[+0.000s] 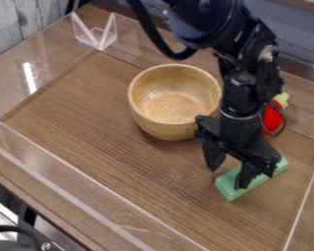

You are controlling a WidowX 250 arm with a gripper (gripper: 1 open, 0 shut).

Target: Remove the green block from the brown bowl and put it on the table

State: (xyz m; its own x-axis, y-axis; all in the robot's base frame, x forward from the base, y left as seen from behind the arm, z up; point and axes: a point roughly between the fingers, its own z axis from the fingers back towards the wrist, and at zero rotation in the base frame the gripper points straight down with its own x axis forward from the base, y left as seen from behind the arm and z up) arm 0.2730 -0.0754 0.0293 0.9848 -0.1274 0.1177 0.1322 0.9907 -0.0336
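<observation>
In the single camera view, the black gripper (246, 167) points straight down just to the lower right of the brown bowl (176, 99), its 2 fingers (214, 152) spread apart rather than pinched together. The green block (249, 180) lies flat on the table (107, 147) directly under those fingers, right of and nearer the camera than the bowl and clear of its rim. One finger overlaps the block's upper face; whether it touches or hangs just above cannot be told, but the jaws do not clamp the block. Behind the arm, right of the bowl, sits a red strawberry toy (275, 113).
</observation>
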